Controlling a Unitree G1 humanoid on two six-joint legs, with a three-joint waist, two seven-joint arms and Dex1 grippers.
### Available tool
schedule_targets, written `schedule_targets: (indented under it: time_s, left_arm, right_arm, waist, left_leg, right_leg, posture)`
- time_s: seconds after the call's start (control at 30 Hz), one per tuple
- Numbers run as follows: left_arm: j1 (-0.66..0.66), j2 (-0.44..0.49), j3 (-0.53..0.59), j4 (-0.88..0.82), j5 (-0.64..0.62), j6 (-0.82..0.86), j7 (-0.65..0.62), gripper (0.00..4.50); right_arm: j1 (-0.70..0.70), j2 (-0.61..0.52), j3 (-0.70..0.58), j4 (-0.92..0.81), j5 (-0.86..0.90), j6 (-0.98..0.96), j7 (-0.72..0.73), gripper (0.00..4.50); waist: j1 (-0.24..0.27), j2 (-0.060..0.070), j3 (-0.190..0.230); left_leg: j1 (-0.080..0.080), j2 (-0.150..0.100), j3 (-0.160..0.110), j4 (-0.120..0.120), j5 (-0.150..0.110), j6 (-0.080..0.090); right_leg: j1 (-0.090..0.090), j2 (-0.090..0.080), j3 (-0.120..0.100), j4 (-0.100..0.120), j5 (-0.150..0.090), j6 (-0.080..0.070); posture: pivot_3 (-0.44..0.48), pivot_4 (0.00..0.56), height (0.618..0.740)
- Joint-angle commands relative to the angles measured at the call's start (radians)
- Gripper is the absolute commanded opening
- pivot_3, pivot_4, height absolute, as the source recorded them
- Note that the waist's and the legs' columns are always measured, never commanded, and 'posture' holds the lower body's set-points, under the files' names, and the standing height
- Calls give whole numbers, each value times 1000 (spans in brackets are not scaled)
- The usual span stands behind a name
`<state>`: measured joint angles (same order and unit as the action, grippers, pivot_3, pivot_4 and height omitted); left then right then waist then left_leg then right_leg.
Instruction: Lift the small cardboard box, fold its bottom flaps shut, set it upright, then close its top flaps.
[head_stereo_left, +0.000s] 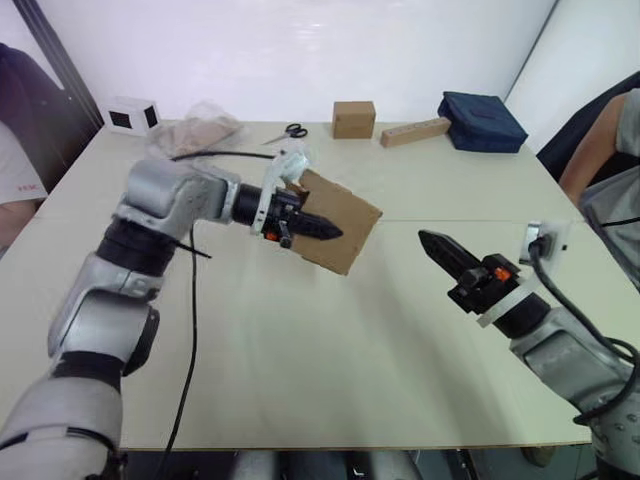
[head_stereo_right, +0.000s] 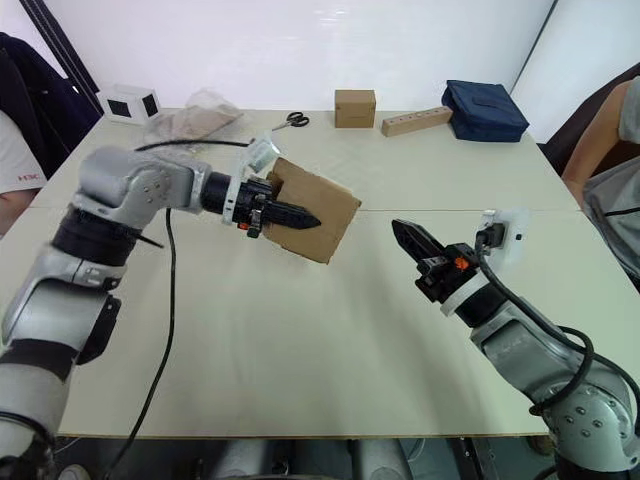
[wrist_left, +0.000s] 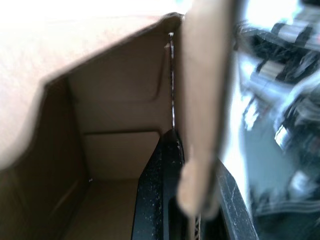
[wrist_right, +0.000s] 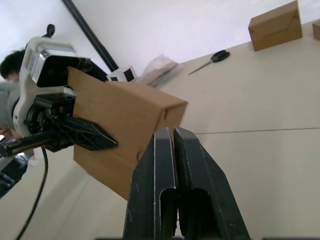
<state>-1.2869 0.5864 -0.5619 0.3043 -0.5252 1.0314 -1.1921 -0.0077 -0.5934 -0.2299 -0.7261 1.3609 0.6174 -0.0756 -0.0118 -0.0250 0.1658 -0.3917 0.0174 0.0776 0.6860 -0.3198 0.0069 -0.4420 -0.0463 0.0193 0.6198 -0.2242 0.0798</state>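
Observation:
The small cardboard box (head_stereo_left: 350, 228) hangs tilted above the middle of the table, one open end facing my left arm. My left gripper (head_stereo_left: 325, 231) is shut on one of its side walls. In the left wrist view, one black finger (wrist_left: 159, 192) lies inside the box against that wall (wrist_left: 200, 100) and the other runs outside it. My right gripper (head_stereo_left: 432, 243) is shut and holds nothing. It hovers over the table to the right of the box, its tips pointing at the box's near corner (wrist_right: 172, 107) a short gap away.
Along the far edge stand a cube-shaped brown box (head_stereo_left: 354, 118), a long tan block (head_stereo_left: 414, 131), a dark blue bag (head_stereo_left: 482, 121), scissors (head_stereo_left: 290, 131), a crumpled plastic bag (head_stereo_left: 195, 130) and a white cube (head_stereo_left: 133, 113). A black cable (head_stereo_left: 190, 330) crosses the left side. People sit at both sides.

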Motion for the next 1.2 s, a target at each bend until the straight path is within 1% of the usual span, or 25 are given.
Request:
schedule_targets:
  time_s: [0.03,0.1,0.2,0.33,0.4,0.5,0.53,0.57,0.6,0.63,0.67,0.7,0.77,0.8,0.87,0.9,0.93,1.03,1.17,1.2]
  left_arm:
    - [-61,-30,-203,-5,228,-180,-99,0]
    - [-54,-35,-251,5,306,-258,-125,0]
    - [-40,-36,-283,21,386,-337,-164,0]
    - [-20,-48,-273,47,460,-402,-185,0]
    - [-10,-46,-286,20,492,-403,-212,0]
    - [-17,-43,-302,-47,531,-354,-267,0]
    - [-23,-49,-297,-54,536,-335,-279,521]
    - [-29,-56,-288,-53,538,-322,-289,783]
    - [-32,-62,-282,-50,540,-313,-295,1258]
    - [-36,-65,-278,-53,541,-299,-306,1550]
    - [-41,-65,-273,-60,542,-288,-315,2035]
    - [-44,-66,-269,-67,544,-281,-322,2284]
    - [-65,-81,-250,-65,541,-245,-324,3204]
    - [-81,-92,-236,-60,537,-233,-322,3471]
    - [-140,-128,-193,-22,515,-163,-324,4243]
    - [-171,-133,-162,5,507,-149,-321,4479]
    - [-191,-138,-143,25,503,-141,-317,4479]
    - [-243,-102,-87,79,478,-81,-339,4479]
    - [-316,-100,29,143,397,74,-340,4479]
    - [-310,-87,73,143,376,65,-335,4479]
  right_arm:
    - [-28,53,46,-34,-55,-34,3,78]
    - [-31,69,76,-31,-97,-33,13,78]
    - [-35,91,101,-19,-142,-38,25,78]
    - [-45,124,117,-4,-177,-42,37,78]
    - [-53,145,137,2,-208,-47,47,78]
    - [-38,168,149,5,-254,-56,72,78]
    - [-39,174,148,8,-262,-59,76,0]
    - [-42,180,147,12,-268,-59,79,0]
    - [-46,184,146,17,-272,-59,82,0]
    - [-46,189,145,18,-277,-58,86,0]
    - [-44,193,144,18,-284,-58,89,0]
    - [-42,196,144,18,-289,-58,92,0]
    - [-38,206,142,20,-296,-59,96,0]
    - [-35,209,142,20,-301,-60,99,0]
    - [-26,215,142,20,-308,-59,108,0]
    - [-27,215,145,18,-312,-55,109,0]
    - [-25,213,142,18,-313,-52,114,0]
    - [-30,210,134,17,-309,-44,116,0]
    - [-24,189,103,21,-291,-31,130,0]
    - [-24,185,98,21,-289,-27,131,0]
  waist:
    - [1,1,0]
    - [-3,1,0]
    - [-3,1,0]
    - [1,1,0]
    - [1,1,0]
    - [2,1,0]
    - [2,1,0]
    - [1,1,0]
    - [1,1,0]
    - [1,1,0]
    - [1,1,0]
    - [0,1,0]
    - [0,1,0]
    - [0,1,0]
    - [2,1,0]
    - [3,1,0]
    - [1,1,0]
    - [-8,1,0]
    - [-5,2,0]
    - [-3,2,0]
  left_leg:
    - [0,0,0,0,0,0]
    - [0,0,1,0,-1,1]
    - [-1,1,1,-1,-1,1]
    - [-1,4,1,-1,-1,1]
    - [-1,4,1,0,-1,1]
    - [-2,4,2,0,-1,1]
    - [-2,4,2,0,-1,2]
    - [-2,4,2,0,-1,2]
    - [-2,4,2,0,-1,2]
    - [-2,4,2,0,-1,2]
    - [-2,4,2,0,-1,2]
    - [-2,4,2,0,-1,2]
    - [-1,4,2,0,-1,2]
    - [-1,4,2,0,-1,2]
    - [-1,4,1,0,-1,2]
    - [-1,4,1,0,-1,2]
    - [-2,3,1,1,-1,2]
    - [-1,1,2,1,-1,2]
    - [1,1,0,1,-1,2]
    - [1,1,0,1,-1,2]
  right_leg:
    - [0,0,0,-1,0,0]
    - [0,0,1,-1,0,0]
    - [-2,1,2,-1,0,0]
    - [-2,1,1,0,0,0]
    - [-2,1,1,-1,0,0]
    - [-2,1,1,-1,0,0]
    - [-2,1,1,-1,0,1]
    - [-2,1,1,-1,0,1]
    - [-2,1,1,-1,1,2]
    - [-2,1,1,-1,2,4]
    - [-2,1,1,-1,2,4]
    - [-2,1,1,-1,2,4]
    - [-2,1,1,0,2,4]
    - [-2,1,1,0,2,4]
    - [-2,1,1,1,2,4]
    - [-2,1,0,1,2,4]
    - [-2,1,0,1,2,4]
    - [-2,1,1,1,2,5]
    - [-2,1,1,8,-1,7]
    - [-3,1,1,9,-1,7]
  posture:
    - [0,150,740]
    - [0,150,740]
    - [0,150,740]
    - [0,150,740]
    - [0,150,740]
    - [0,150,740]
    - [0,150,740]
    - [0,150,740]
    - [0,150,740]
    - [0,150,740]
    - [0,150,740]
    - [0,150,740]
    - [0,150,740]
    - [0,150,740]
    - [0,150,740]
    - [0,150,740]
    - [0,150,740]
    - [0,150,740]
    - [0,150,740]
    - [0,150,740]
